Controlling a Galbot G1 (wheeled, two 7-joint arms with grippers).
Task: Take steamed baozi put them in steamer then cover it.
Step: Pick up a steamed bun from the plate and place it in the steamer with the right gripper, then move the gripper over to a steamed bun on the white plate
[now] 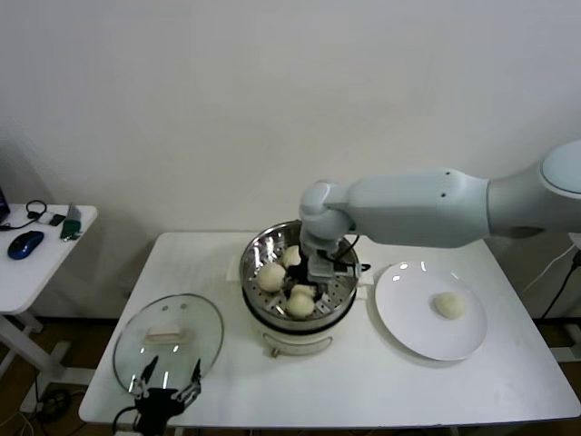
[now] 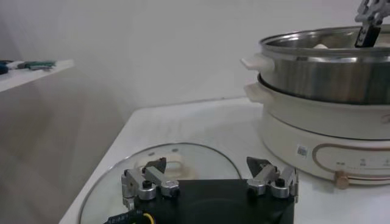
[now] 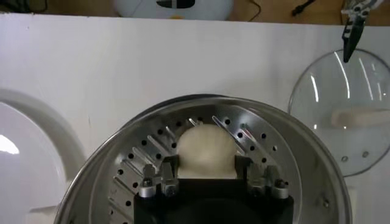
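Head view: white table (image 1: 363, 381), plain wall; right gripper (image 1: 321, 269) opens over baozi (image 1: 301, 301), left gripper (image 1: 167, 379) spread.

White table (image 1: 209, 263) carries three things. Steamer (image 1: 272, 322) near centre, on its white base. Glass lid (image 1: 169, 338) flat at 8 o'clock from the steamer, near the front-left edge. White plate (image 1: 408, 313) at 3 o'clock, just beside the steamer.
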